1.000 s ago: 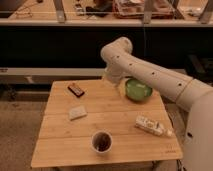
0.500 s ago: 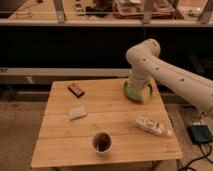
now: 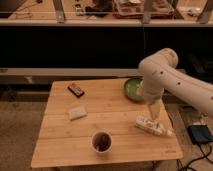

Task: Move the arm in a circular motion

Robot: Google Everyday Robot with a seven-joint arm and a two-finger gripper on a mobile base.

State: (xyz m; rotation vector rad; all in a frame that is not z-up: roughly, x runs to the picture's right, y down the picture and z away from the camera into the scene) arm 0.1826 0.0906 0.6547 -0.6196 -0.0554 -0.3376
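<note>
The cream-white arm (image 3: 172, 82) with small dark dots comes in from the right edge over the wooden table (image 3: 60, 145). Its bulbous elbow (image 3: 159, 64) sits above the table's back right corner. A thick segment drops from it to a slim pale tip. The gripper (image 3: 154, 114) is at that tip, pointing down, well above a plastic bottle (image 3: 150, 126) that lies on its side at the table's right. The arm partly covers a green bowl (image 3: 133, 89).
On the table are a dark snack bar (image 3: 76, 89) at the back left, a pale sponge (image 3: 77, 112) in the middle left and a white cup (image 3: 102, 142) near the front edge. A dark box (image 3: 200, 134) lies on the floor right. A dark counter stands behind.
The arm's elbow has swung from the table's middle back to the right. The tip has come forward, from over the green bowl to over the bottle.
</note>
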